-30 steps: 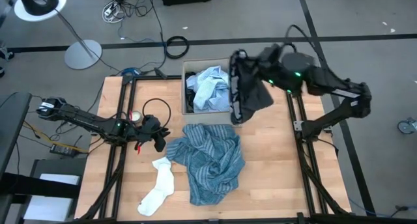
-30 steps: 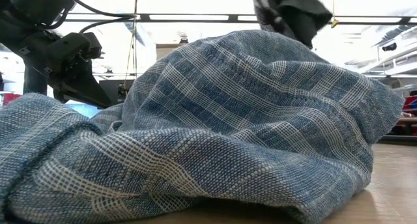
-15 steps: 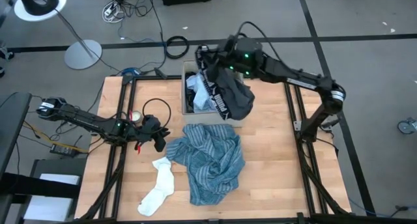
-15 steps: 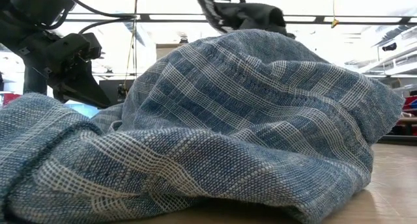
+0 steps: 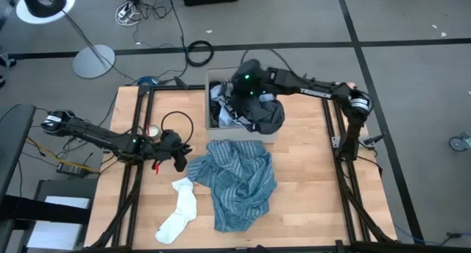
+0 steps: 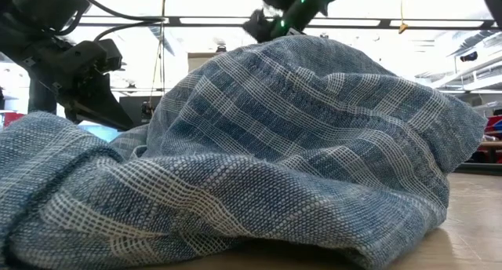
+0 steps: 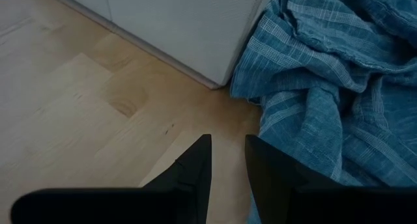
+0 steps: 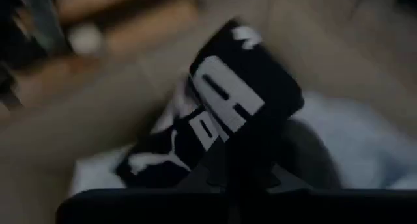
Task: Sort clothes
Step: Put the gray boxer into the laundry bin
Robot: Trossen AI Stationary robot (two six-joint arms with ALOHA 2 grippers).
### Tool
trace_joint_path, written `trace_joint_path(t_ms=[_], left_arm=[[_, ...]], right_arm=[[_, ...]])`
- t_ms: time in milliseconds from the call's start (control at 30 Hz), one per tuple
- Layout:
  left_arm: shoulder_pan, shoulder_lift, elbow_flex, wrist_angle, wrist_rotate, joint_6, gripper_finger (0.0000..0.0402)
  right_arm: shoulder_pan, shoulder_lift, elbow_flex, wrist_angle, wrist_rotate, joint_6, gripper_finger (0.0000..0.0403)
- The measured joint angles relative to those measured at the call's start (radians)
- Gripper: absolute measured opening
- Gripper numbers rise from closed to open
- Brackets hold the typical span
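Note:
My right gripper point(image 5: 241, 91) reaches over the cardboard box point(image 5: 209, 82) at the table's far side, shut on the black piece point(image 5: 263, 115). That piece has a waistband with white letters point(image 8: 242, 97) and droops into the box over the pale blue shirt point(image 8: 365, 149). The blue striped shirt point(image 5: 239, 181) lies crumpled mid-table and fills the low view point(image 6: 298, 160). A white sock point(image 5: 179, 209) lies near the front left. My left gripper point(image 5: 178, 154) rests low at the left, its fingers point(image 7: 195, 168) slightly open with nothing between them, beside the striped shirt point(image 7: 326, 87). My right gripper holds the black piece near its lettered waistband point(image 8: 225, 152), coming from the table's right and slanting down. The gripper's own body hides the exact place of contact. The cloth hangs slack below the fingers, and its lower part point(image 5: 266, 122) lies on the box's right side.
The box's pale outer wall point(image 7: 182, 22) stands just beyond my left gripper. Bare wood lies right of the striped shirt point(image 5: 309, 179). Black frame rails run along both table sides point(image 5: 346, 187). Cables and a lamp base point(image 5: 93, 60) lie on the floor behind.
My right gripper has swung toward the table's left edge and down over the box, tipping further downward, still shut on the black piece. The piece hung clear above the box's right side before; it now droops into the box.

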Motion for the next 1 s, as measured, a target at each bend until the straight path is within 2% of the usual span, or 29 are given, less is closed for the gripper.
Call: trace_joint_path(t_ms=[133, 267, 400, 533, 733, 1000], left_arm=[[0.0, 0.0, 0.0, 0.001, -0.007, 0.0, 0.0099], [0.0, 0.0, 0.0, 0.001, -0.008, 0.0, 0.0099], [0.0, 0.0, 0.0, 0.003, -0.01, 0.0, 0.0099], [0.0, 0.0, 0.0, 0.004, -0.01, -0.003, 0.0099], [0.0, 0.0, 0.0, 0.002, -0.01, -0.003, 0.0099], [0.0, 0.0, 0.0, 0.001, -0.01, -0.003, 0.0099]], right_arm=[[0.002, 0.088, 0.0, -0.112, -0.017, 0.033, 0.0015], [0.002, 0.187, 0.004, -0.117, -0.026, 0.033, 0.0038], [-0.004, 0.271, 0.009, -0.074, -0.03, 0.033, 0.0084], [-0.011, 0.299, 0.009, -0.062, -0.041, 0.034, 0.0138], [-0.018, 0.24, -0.001, -0.051, -0.05, 0.025, 0.0191], [-0.02, 0.029, -0.004, -0.084, -0.043, 0.023, 0.0196]])
